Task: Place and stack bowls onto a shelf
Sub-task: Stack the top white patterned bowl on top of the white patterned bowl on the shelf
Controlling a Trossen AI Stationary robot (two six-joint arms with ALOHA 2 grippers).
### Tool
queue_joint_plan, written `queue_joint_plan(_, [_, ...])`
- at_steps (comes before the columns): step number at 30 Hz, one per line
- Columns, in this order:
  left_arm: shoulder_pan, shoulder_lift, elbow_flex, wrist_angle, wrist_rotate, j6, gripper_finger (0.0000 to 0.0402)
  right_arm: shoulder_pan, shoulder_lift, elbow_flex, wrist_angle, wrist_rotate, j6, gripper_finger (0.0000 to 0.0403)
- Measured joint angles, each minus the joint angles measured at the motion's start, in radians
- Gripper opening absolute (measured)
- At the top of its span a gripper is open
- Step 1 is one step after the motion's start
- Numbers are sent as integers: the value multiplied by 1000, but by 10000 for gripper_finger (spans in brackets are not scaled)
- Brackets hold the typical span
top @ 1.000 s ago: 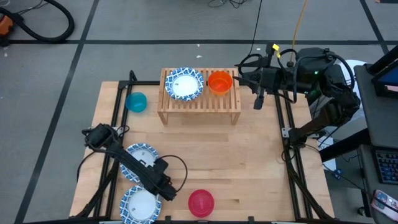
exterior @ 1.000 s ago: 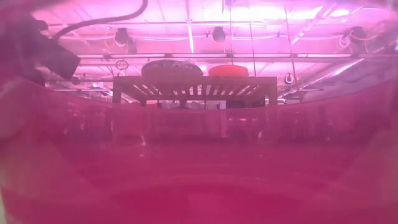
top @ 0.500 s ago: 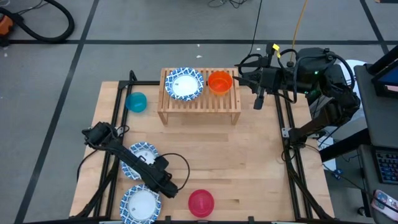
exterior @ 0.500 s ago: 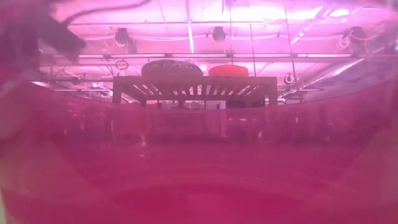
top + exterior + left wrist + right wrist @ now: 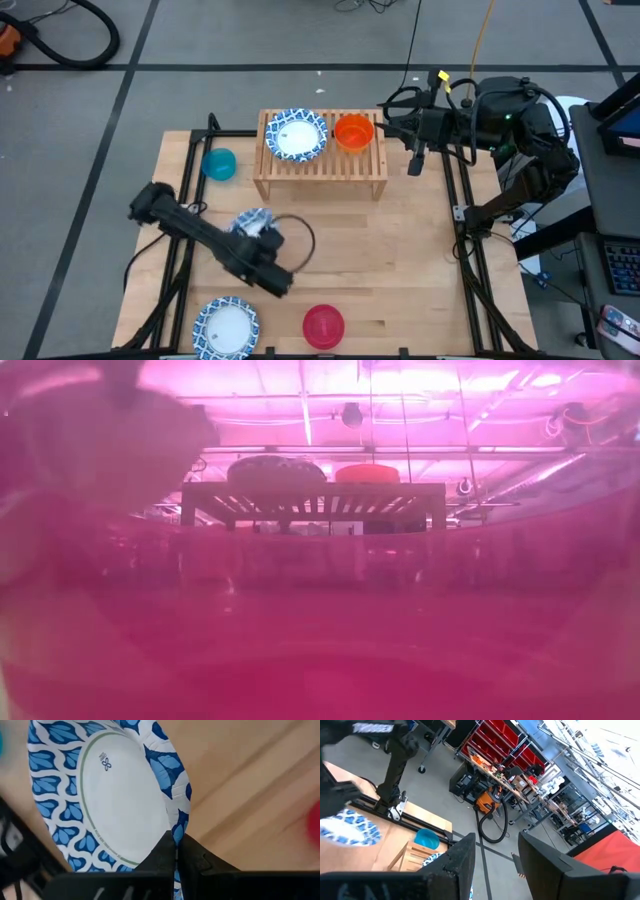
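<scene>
High view shows the left claw (image 5: 262,233) closed on the rim of a blue-patterned bowl (image 5: 251,222), lifted over the middle-left part of the bench (image 5: 420,290). Left wrist view confirms both fingers (image 5: 165,852) pinch this rim. Another blue-patterned bowl (image 5: 226,326) lies at the front left corner, with the red bowl (image 5: 323,325) beside it. On the shelf (image 5: 320,165) near the back edge sit a patterned bowl (image 5: 296,134) and the orange bowl (image 5: 353,131). The teal bowl (image 5: 219,163) stands left of the shelf. The right claw (image 5: 416,160) hangs partly open near the back right corner.
</scene>
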Motion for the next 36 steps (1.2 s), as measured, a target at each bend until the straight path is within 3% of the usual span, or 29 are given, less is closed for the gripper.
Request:
queue_joint_plan(7, [106,-129,39,-3,-164,157,3,0,-23,0,-14,72,12,144])
queue_joint_plan(13, [240,-186,79,-5,-216,401,3,0,-56,0,-12,79,16,144])
queue_joint_plan(19, [379,-191,197,-3,-286,656,3,0,-75,0,-12,79,61,144])
queue_joint_plan(26, [566,-191,319,-3,-289,936,3,0,-74,0,-14,79,63,144])
queue_joint_plan(36, [771,-143,331,10,-277,1316,3,0,-74,0,-29,79,64,144])
